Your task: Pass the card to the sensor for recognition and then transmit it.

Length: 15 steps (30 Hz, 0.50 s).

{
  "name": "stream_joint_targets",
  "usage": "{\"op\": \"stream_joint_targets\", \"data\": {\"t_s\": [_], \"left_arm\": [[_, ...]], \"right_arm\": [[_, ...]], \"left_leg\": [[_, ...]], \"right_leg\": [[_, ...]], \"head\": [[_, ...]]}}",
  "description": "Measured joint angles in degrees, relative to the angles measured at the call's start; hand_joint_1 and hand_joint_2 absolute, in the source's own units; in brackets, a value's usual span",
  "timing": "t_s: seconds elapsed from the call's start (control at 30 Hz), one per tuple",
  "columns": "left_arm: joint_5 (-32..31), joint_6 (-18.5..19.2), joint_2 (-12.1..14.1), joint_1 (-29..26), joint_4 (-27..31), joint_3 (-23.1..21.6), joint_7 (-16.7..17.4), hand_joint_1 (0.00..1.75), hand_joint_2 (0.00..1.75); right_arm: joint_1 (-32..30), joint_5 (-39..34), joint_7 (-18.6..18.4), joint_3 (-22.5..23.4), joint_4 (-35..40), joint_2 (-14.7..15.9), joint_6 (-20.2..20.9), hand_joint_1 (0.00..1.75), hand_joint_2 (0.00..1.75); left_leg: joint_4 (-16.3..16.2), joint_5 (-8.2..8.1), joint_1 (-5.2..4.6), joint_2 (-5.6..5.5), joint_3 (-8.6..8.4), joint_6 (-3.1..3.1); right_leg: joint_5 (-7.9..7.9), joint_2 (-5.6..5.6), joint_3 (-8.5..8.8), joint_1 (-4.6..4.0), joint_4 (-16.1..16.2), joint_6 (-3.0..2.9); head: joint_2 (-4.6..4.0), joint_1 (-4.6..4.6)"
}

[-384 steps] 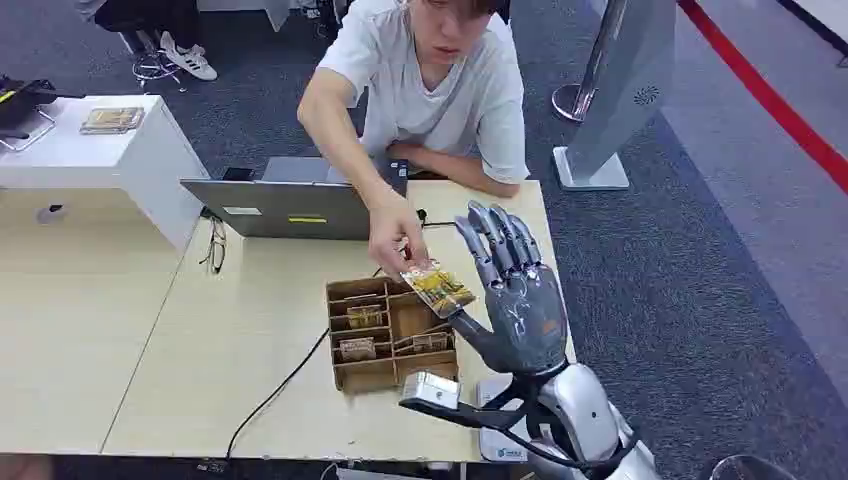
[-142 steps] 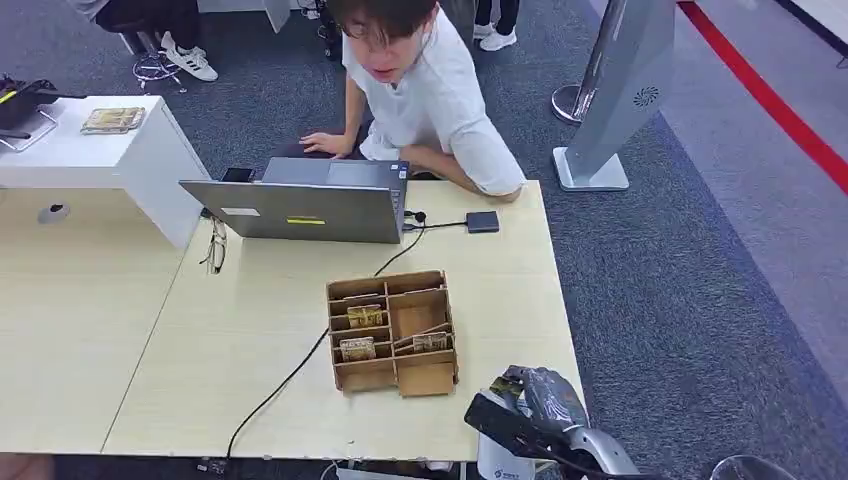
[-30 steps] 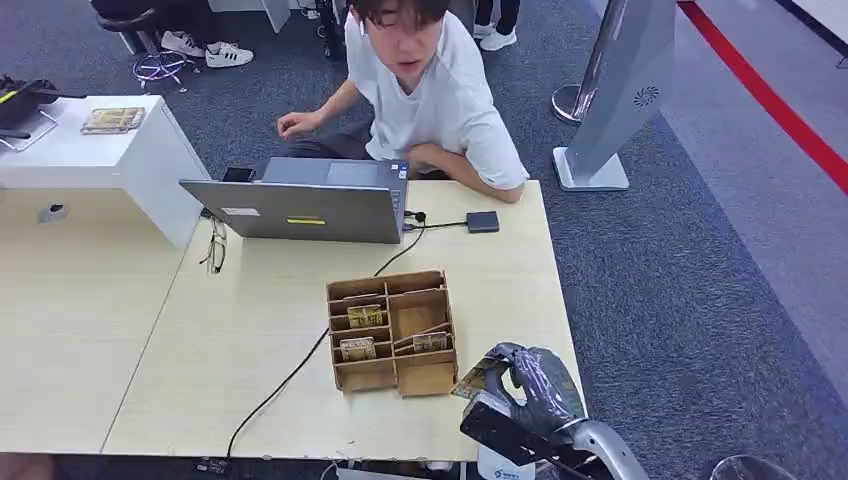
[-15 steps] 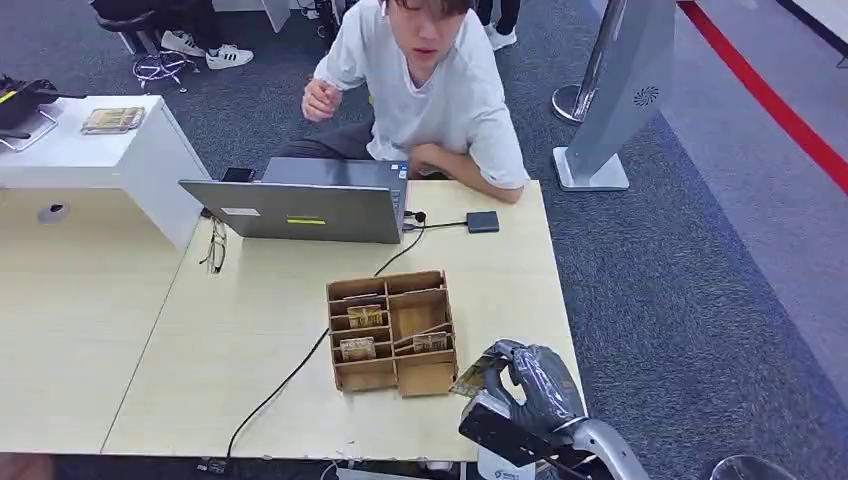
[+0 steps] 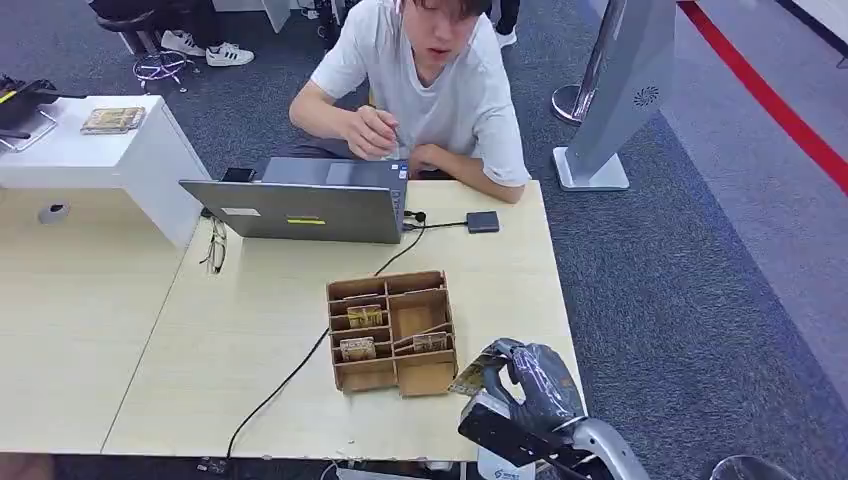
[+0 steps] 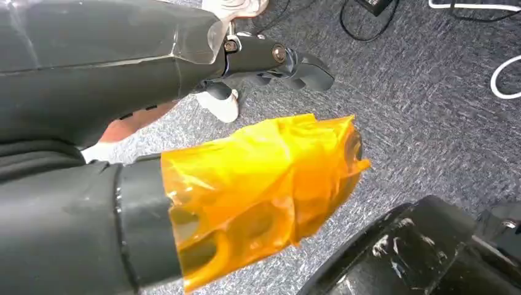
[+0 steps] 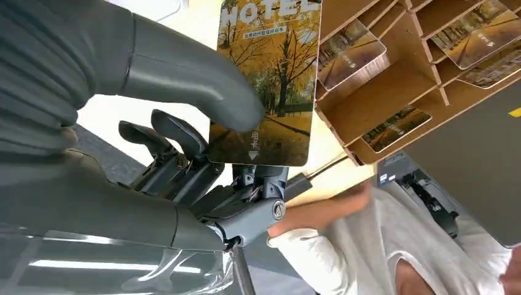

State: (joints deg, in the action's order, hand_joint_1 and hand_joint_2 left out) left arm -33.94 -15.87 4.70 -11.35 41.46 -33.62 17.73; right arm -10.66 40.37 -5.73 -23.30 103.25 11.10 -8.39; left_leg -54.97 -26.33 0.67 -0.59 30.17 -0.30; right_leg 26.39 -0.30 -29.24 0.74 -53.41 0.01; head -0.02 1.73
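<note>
At the left of the pale wooden table (image 5: 150, 340) a grey open laptop (image 5: 300, 208) stands before a person in a white T-shirt (image 5: 430, 80), and a black cable (image 5: 290, 380) runs from it past the brown cardboard compartment box (image 5: 392, 330), whose cells already hold several cards. Just right of that box, at the table's near corner, the robot's right hand (image 5: 525, 378) pinches the autumn-tree printed hotel card (image 7: 270, 86), thumb pressed on its face and darker fingers (image 7: 178, 135) behind it, the card upright and close beside the box's open cells. The white base of what may be the sensor (image 5: 497, 462) sits just under the hand at the table edge; I cannot be sure. To do this step well, I judge the pinch should stay firm while the card's face is kept flat and steady toward the reader. The left hand (image 6: 270, 58), hanging over grey carpet, holds nothing, its fingers curled in loosely.
</note>
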Motion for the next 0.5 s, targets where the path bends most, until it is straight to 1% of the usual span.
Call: {"op": "stream_joint_targets", "data": {"t_s": [0.5], "left_arm": [[-0.8, 0.4, -0.4, -0.3, 0.1, 0.7, -0.2, 0.00, 0.00]], "right_arm": [[0.1, 0.1, 0.6, 0.0, 0.9, -0.3, 0.0, 1.75, 1.75]], "left_leg": [[0.0, 0.00, 0.00, 0.00, 0.00, 0.00]], "right_leg": [[0.00, 0.00, 0.00, 0.00, 0.0, 0.00]], "head": [[0.00, 0.00]]}}
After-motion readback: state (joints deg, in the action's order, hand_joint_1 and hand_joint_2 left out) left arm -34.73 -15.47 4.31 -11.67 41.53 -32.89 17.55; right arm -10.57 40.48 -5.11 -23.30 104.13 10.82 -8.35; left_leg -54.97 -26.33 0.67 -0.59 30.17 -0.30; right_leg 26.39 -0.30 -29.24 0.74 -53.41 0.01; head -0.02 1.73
